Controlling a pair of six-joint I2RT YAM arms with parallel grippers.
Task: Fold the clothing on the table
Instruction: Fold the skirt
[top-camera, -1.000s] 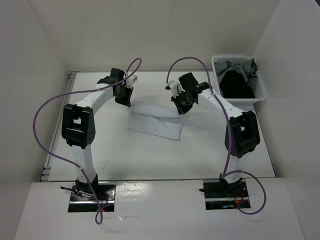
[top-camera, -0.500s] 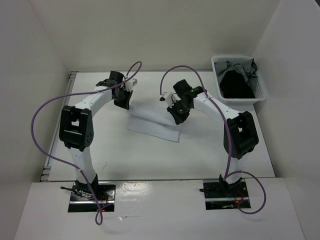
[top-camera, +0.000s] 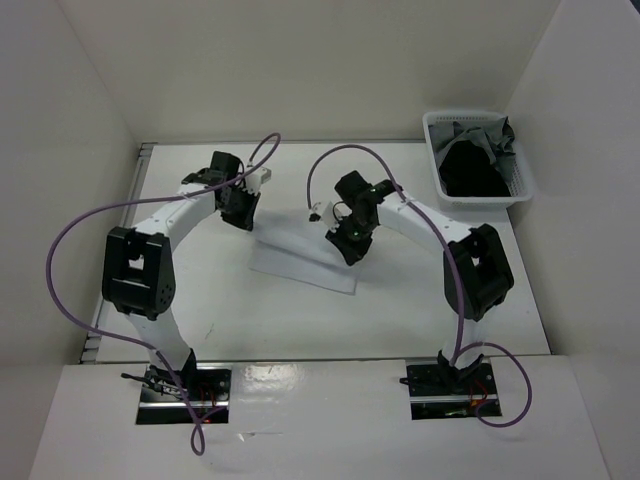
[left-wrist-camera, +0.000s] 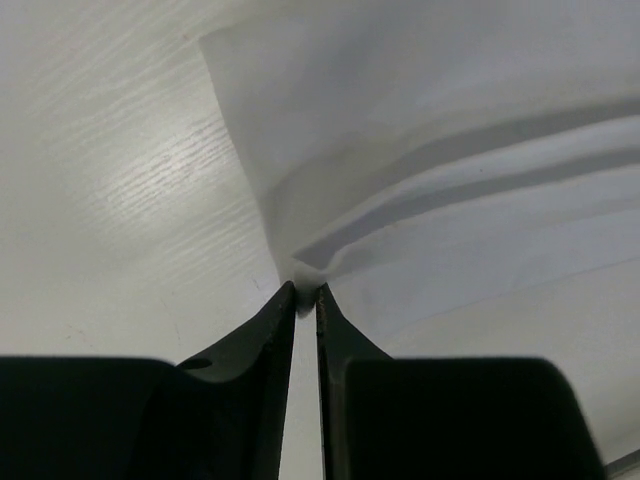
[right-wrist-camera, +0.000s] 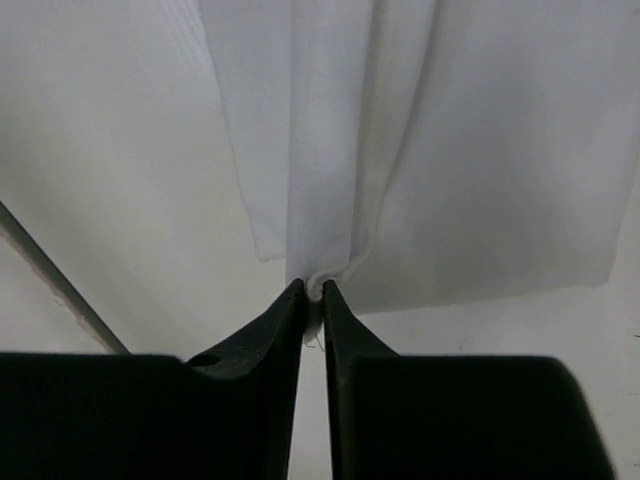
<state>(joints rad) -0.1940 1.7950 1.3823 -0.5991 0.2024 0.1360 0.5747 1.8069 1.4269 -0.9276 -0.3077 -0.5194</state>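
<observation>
A white plastic basket (top-camera: 436, 165) sits at about 2 o'clock in the overhead view, close against the right wall (top-camera: 590, 200). A black garment (top-camera: 470, 170) fills most of it in a dark heap. A grey garment (top-camera: 480, 133) is bunched at the basket's 12 o'clock end and spills over the rim toward 1 o'clock. Plain white walls close the scene: the back wall (top-camera: 300, 70) at 12 o'clock, the left wall (top-camera: 50, 200) at 9 o'clock

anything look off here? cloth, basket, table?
Nothing spilled or damaged. The clothing lies slightly skewed to the table edges, puckered where the left gripper and right gripper pinch it. The basket at the far right is crammed, grey fabric riding over its rim.
</observation>
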